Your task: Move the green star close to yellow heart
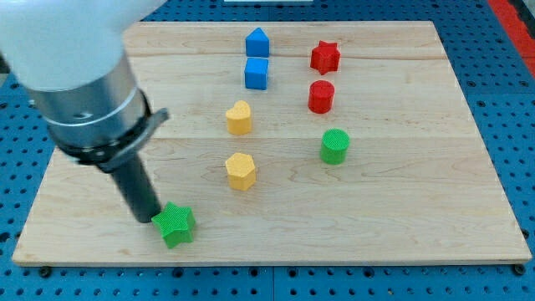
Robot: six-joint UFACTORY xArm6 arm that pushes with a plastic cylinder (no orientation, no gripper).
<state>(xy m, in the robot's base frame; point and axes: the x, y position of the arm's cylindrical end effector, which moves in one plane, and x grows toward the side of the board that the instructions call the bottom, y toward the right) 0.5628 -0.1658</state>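
The green star (175,225) lies near the board's bottom left. My tip (150,219) sits right at the star's left side, touching or nearly touching it. The yellow heart (239,118) lies near the middle of the board, up and to the right of the star. A yellow hexagon-like block (241,170) lies between the star and the heart, below the heart.
A green cylinder (334,146) stands right of centre. A red cylinder (321,96) and a red star (325,57) lie above it. A blue cube (257,73) and a blue pointed block (257,42) lie at the top centre. The wooden board (418,209) rests on a blue perforated table.
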